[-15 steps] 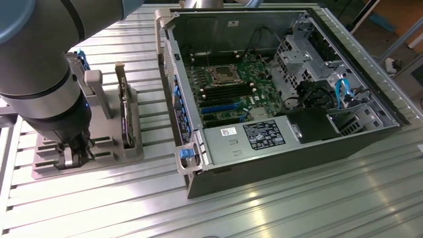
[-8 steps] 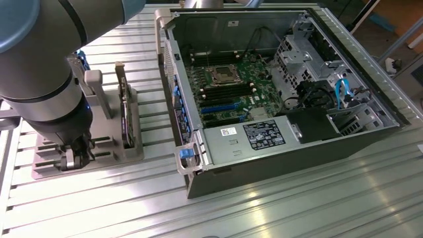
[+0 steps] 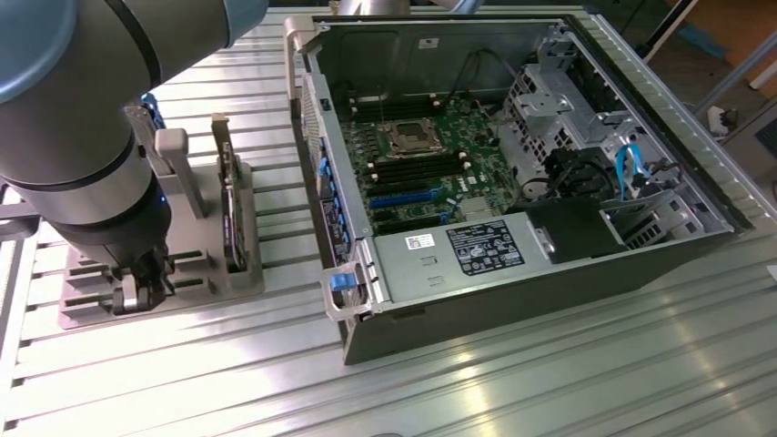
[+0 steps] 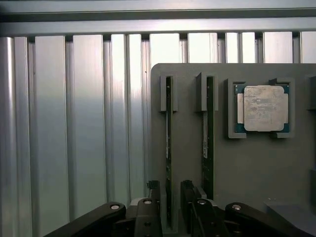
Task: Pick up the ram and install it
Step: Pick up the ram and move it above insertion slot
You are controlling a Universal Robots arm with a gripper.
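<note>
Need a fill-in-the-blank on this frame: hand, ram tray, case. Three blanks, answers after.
1. The open hand straddles the ram, the stick standing farther from the ___ in its square pocket.
2. Counting the second stick, the gray tray holds ___ sticks on edge in slots.
3. The tray lies toward the exterior view's ___ of the computer case.

Missing words: processor; two; left.
</note>
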